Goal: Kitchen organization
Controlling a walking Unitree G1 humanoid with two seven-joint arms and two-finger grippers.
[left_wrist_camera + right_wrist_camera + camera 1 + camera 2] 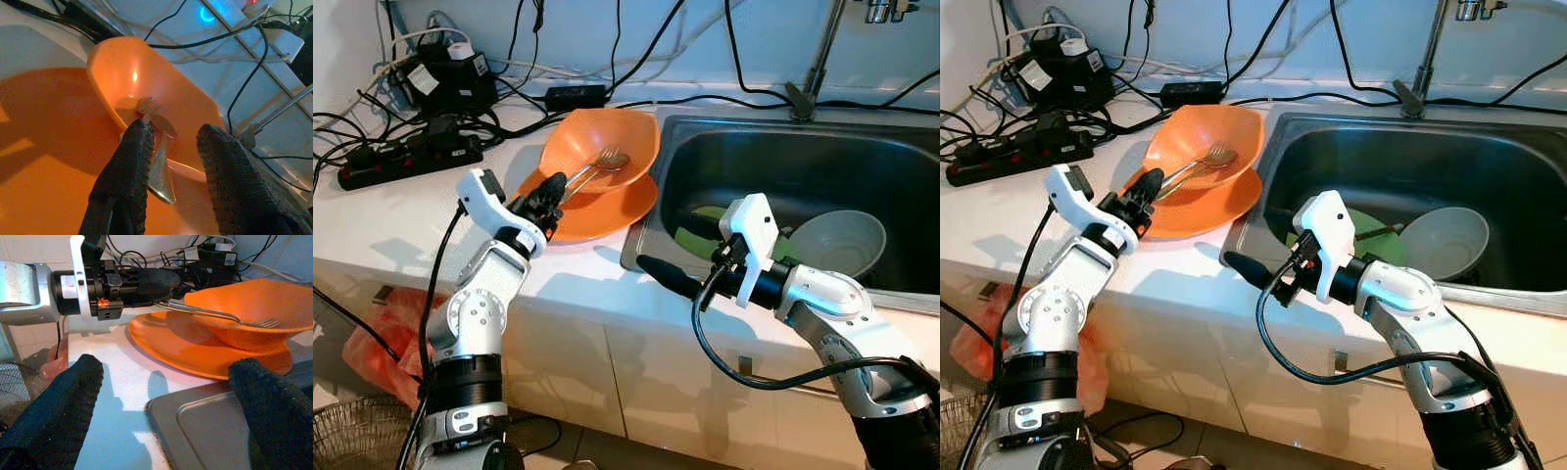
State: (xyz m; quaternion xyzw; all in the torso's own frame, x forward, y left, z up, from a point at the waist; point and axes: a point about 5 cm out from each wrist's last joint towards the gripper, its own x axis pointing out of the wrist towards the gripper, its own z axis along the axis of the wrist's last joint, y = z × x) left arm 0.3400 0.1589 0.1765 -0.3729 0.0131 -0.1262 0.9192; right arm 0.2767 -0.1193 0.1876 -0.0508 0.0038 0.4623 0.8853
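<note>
The metal fork (597, 166) lies in the orange plastic bowl (607, 142) stacked on the orange plate (607, 211) on the white counter (401, 215); the left pincer (548, 193) straddles its handle, fingers apart. The right pincer (166, 396) hovers released near the steel sink (651, 196), where dishes remain, so I judge little sorted.

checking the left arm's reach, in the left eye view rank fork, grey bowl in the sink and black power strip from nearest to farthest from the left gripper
1. fork: handle at the left gripper, in the orange bowl.
2. black power strip: on the counter, farther to the robot's left.
3. grey bowl: in the sink, far to the right.
</note>
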